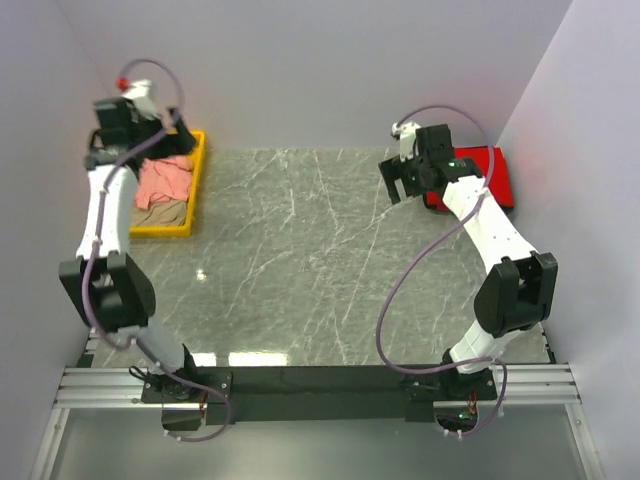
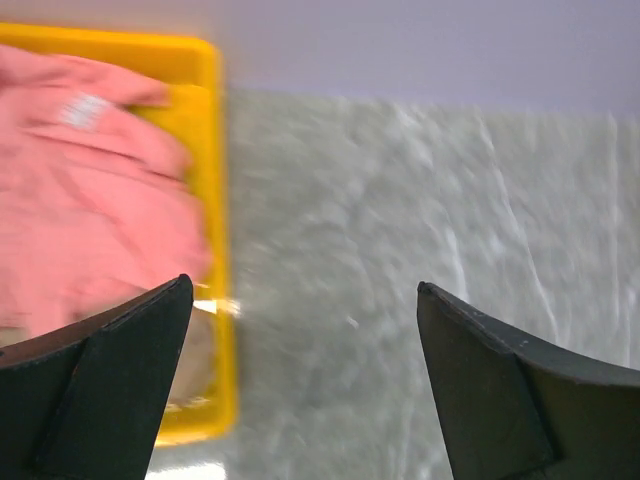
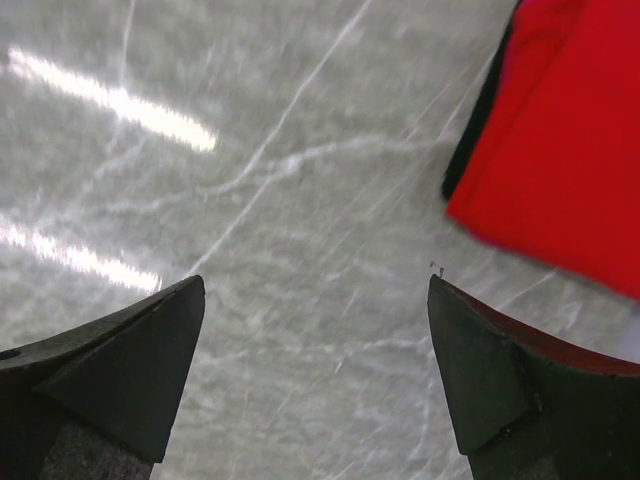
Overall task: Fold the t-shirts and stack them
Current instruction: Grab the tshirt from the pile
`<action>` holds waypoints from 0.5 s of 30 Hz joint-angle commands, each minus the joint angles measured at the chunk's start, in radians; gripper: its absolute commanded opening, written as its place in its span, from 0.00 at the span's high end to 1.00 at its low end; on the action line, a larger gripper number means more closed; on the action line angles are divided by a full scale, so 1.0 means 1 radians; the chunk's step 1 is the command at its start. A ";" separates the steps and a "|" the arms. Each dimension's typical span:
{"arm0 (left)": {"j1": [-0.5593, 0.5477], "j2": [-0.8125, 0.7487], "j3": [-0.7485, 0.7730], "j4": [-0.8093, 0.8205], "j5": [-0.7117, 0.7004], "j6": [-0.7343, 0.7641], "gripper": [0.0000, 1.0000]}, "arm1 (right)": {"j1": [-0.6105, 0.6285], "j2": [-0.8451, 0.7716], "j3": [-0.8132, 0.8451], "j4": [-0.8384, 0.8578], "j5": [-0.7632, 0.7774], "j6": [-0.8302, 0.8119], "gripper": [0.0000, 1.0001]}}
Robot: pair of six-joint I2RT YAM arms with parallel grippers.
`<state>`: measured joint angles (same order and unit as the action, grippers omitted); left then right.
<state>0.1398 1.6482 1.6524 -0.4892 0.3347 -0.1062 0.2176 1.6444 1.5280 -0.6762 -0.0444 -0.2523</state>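
Top external view: salmon-pink t-shirt (image 1: pixel 165 180) in yellow bin (image 1: pixel 197 185) upper left, red t-shirt (image 1: pixel 500 180) upper right. Left gripper (image 2: pixel 305 290) and right gripper (image 3: pixel 315 280) gape wide, grasping nothing.

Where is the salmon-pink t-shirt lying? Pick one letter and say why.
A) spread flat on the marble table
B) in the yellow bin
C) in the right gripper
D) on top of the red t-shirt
B: the salmon-pink t-shirt lies crumpled inside the yellow bin at the far left of the top view, and nothing is gripping it.
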 commanded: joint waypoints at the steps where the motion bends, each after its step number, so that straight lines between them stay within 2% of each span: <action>1: 0.127 0.157 0.200 0.049 0.090 -0.125 0.01 | -0.009 -0.020 0.110 0.087 0.000 -0.013 0.02; 6: 0.224 0.346 0.326 0.127 0.089 -0.136 0.01 | -0.011 -0.087 0.118 0.208 -0.031 -0.022 0.00; 8: 0.234 0.395 0.365 0.149 0.055 -0.081 0.00 | -0.008 -0.077 0.132 0.219 -0.017 -0.013 0.00; 10: 0.236 0.484 0.440 0.123 0.011 -0.029 0.00 | -0.006 -0.025 0.193 0.173 -0.035 -0.011 0.00; 11: 0.236 0.548 0.496 0.115 -0.040 -0.015 0.00 | -0.006 0.003 0.271 0.096 -0.054 -0.019 0.00; 15: 0.236 0.671 0.569 0.124 -0.086 0.008 0.01 | -0.006 0.121 0.423 -0.032 -0.092 -0.001 0.00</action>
<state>0.3824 2.2623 2.1407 -0.3851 0.2989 -0.1478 0.2115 1.7046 1.8534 -0.6189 -0.0986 -0.2596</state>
